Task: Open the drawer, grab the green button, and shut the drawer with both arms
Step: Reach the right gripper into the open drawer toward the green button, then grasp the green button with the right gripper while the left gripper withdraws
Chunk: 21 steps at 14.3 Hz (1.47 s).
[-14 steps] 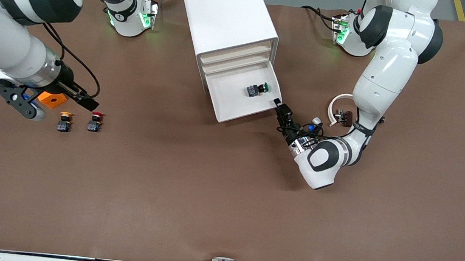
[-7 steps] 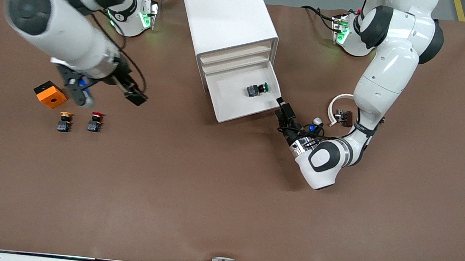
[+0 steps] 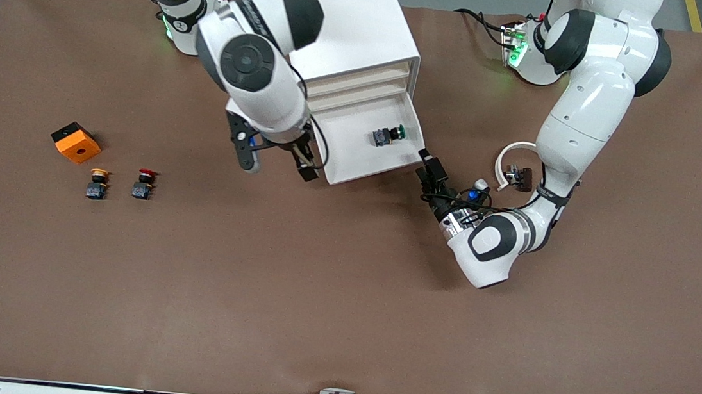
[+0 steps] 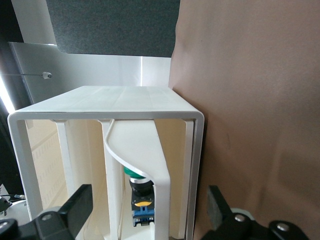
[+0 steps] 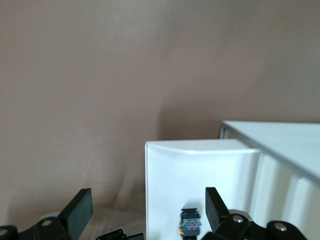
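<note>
drawer (image 3: 361,153) open, button (image 3: 388,135) inside (green cap)

Three push buttons in all: one green-capped button (image 3: 388,135) in the open drawer (image 3: 354,159), one red-capped button (image 3: 143,185) and one yellow-capped button (image 3: 96,183) on the counter (image 3: 315,296). One orange block (image 3: 75,142). One white cabinet (image 3: 344,29) with one drawer, two arms.

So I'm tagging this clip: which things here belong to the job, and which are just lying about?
Job: open drawer; green button in it; open left gripper; open right gripper.

Lying about: red button; yellow button; orange block.
</note>
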Each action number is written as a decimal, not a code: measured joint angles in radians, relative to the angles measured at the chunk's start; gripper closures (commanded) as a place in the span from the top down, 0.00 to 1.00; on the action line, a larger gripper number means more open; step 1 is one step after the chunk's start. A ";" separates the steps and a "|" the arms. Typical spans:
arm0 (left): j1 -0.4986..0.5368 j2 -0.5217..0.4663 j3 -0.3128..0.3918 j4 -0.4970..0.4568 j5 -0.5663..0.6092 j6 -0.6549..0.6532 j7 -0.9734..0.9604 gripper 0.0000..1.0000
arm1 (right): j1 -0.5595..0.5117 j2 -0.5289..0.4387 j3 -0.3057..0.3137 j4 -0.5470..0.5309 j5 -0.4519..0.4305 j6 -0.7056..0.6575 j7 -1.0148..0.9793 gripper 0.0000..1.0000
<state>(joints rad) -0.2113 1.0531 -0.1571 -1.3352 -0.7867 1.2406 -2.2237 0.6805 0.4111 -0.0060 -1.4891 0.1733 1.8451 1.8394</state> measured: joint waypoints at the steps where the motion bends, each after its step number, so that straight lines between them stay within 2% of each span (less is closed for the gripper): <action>1: 0.000 0.000 0.000 0.004 0.018 -0.001 0.011 1.00 | 0.020 0.017 0.000 0.001 0.001 0.015 0.018 1.00; 8: 0.009 -0.053 -0.002 0.023 0.209 -0.009 0.272 1.00 | 0.160 0.056 0.001 0.002 0.023 0.049 0.036 1.00; 13: 0.017 -0.100 -0.001 0.024 0.366 -0.010 0.575 1.00 | 0.241 0.114 0.000 0.000 0.038 0.109 0.082 1.00; 17: 0.051 -0.136 -0.001 0.024 0.472 -0.005 0.844 1.00 | 0.258 0.186 0.000 -0.001 0.038 0.169 0.090 1.00; 21: 0.061 -0.200 -0.001 0.026 0.581 0.052 1.135 1.00 | 0.269 0.212 0.000 0.000 0.038 0.175 0.090 1.00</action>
<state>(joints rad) -0.1504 0.8536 -0.1580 -1.3096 -0.2053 1.2924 -1.0882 0.9500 0.6227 -0.0061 -1.4894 0.2115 2.0205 1.9292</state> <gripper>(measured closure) 0.000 0.000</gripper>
